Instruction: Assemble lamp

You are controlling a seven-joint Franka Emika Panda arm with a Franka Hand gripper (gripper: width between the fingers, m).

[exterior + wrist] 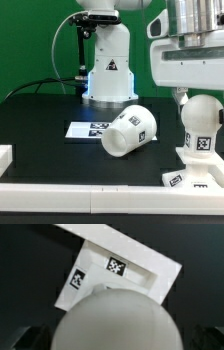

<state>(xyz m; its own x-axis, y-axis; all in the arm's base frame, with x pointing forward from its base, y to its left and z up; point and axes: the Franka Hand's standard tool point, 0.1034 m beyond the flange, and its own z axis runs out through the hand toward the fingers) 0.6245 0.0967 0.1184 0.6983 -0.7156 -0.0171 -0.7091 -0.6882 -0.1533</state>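
Sideways shade (128, 131) near upright bulb (203, 118)

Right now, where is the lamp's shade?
In the exterior view the shade lies on its side mid-table, over the right part of the marker board and left of the bulb.

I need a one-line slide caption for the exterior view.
Lamp assembly: the gripper over the bulb, which stands on the base; the shade lies on its side nearby.

Robotics lab, green backdrop (30, 40), black table (40, 110), marker board (85, 128), robot pedestal (108, 65)
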